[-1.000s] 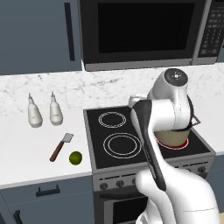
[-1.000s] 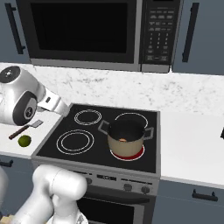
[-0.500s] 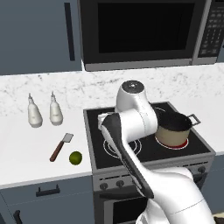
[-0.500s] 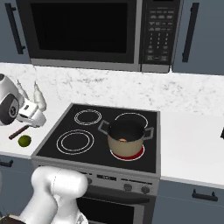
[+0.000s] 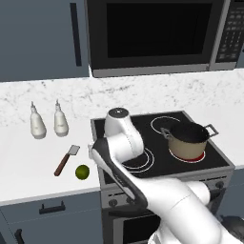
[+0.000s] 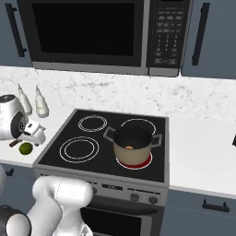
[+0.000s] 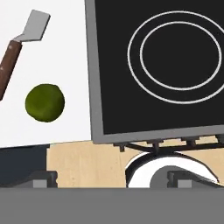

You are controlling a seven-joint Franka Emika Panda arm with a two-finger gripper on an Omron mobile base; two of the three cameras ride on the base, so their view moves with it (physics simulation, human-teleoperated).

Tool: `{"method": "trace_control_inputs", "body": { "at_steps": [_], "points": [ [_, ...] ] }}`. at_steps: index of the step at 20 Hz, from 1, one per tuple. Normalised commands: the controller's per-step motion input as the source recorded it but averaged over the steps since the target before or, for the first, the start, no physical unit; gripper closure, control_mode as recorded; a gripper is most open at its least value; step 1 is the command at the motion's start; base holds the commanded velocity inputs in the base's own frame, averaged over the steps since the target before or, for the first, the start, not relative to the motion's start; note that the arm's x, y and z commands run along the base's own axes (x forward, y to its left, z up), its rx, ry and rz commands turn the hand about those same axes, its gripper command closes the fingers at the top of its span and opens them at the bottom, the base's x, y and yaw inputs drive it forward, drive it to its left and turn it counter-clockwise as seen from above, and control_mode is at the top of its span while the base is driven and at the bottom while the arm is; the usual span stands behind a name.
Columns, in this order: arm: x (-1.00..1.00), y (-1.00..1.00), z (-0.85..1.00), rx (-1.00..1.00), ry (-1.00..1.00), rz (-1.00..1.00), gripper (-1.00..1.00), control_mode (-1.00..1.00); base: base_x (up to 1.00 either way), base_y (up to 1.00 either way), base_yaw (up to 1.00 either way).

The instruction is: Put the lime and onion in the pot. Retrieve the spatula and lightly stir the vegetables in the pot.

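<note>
The arm is reaching out to the left, its white wrist hanging over the stove's [image 5: 162,157] left edge, and the gripper [image 6: 36,133] is pointing down beside the counter [image 5: 28,162]. Its jaws are standing wide apart, gripping nothing. The lime [image 5: 82,172] is sitting on the counter near the front edge, just left of the stove, with the spatula [image 5: 66,159] lying close beside it, blade toward the wall. In the hand view the lime [image 7: 44,103] is showing left of the stove's edge, below the spatula [image 7: 17,48]. The pot [image 6: 132,146] is standing on the glowing right front burner, and the onion [image 6: 130,147] is lying inside it. Two bottles [image 5: 47,125] are standing by the wall.
</note>
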Motion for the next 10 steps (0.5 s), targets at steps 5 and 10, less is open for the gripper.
{"method": "trace_control_inputs", "body": {
  "at_steps": [5,10],
  "points": [
    [0.32,0.76,-0.41,-0.05,0.14,0.01,-1.00,-1.00,0.00,0.00,0.00],
    [0.14,0.67,-0.31,-0.09,0.03,0.00,-1.00,-1.00,0.00,0.00,0.00]
  ]
}}
